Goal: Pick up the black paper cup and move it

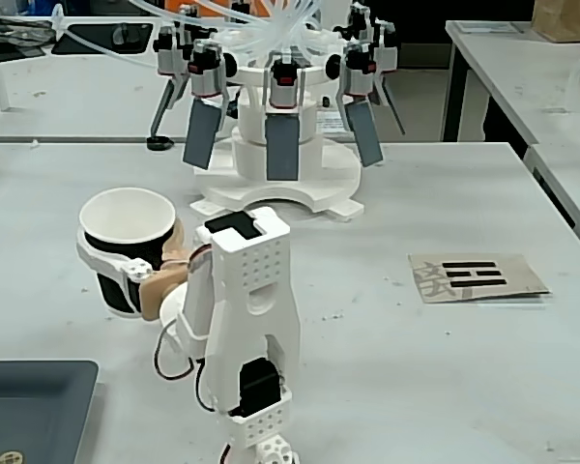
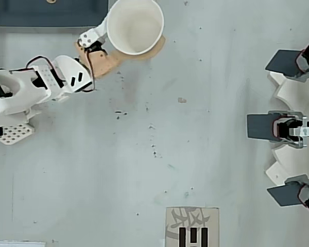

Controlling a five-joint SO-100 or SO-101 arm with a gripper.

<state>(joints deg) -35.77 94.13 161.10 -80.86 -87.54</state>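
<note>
The black paper cup (image 1: 126,253) stands upright at the left of the table in the fixed view, its white inside showing. From overhead only its white rim and inside (image 2: 140,19) show, near the top edge. My gripper (image 1: 130,249) (image 2: 134,32) is shut on the cup. One white finger (image 1: 104,259) wraps the cup's front and left wall, and a tan finger (image 2: 147,51) presses the other side. Whether the cup's base touches the table I cannot tell.
A dark tray (image 1: 29,406) (image 2: 51,13) lies close beside the arm's base. A white rig with several grey paddles (image 1: 280,145) (image 2: 288,128) stands across the table. A paper card with black marks (image 1: 474,275) (image 2: 192,226) lies flat at the right in the fixed view.
</note>
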